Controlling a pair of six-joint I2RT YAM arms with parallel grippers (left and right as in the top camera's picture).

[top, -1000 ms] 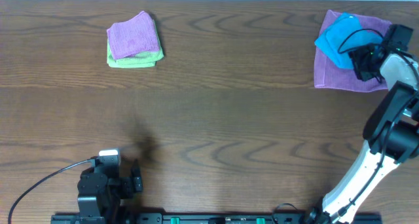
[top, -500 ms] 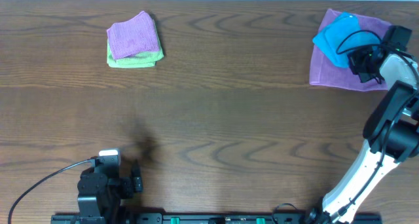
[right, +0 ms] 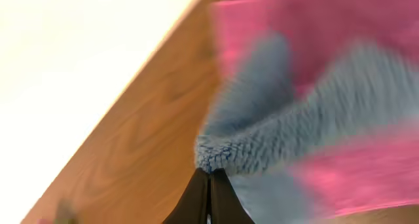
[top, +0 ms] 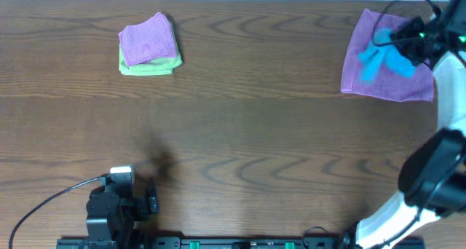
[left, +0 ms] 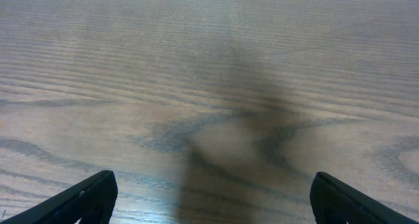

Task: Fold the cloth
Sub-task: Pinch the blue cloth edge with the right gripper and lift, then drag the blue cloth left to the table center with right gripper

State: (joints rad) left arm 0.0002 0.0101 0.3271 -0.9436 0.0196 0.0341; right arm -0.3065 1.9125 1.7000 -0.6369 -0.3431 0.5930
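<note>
Cloth is pinched in the fully closed right pincer

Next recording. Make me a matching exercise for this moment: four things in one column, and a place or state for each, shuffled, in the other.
1. sky-blue cloth
2. large purple cloth
3. lime-green cloth
4. left gripper

A. open, above bare table
B. spread out at the far right corner
C. bunched up, pinched by the right gripper
D. under the small folded purple cloth

Pairs: 1-C, 2-B, 3-D, 4-A
</note>
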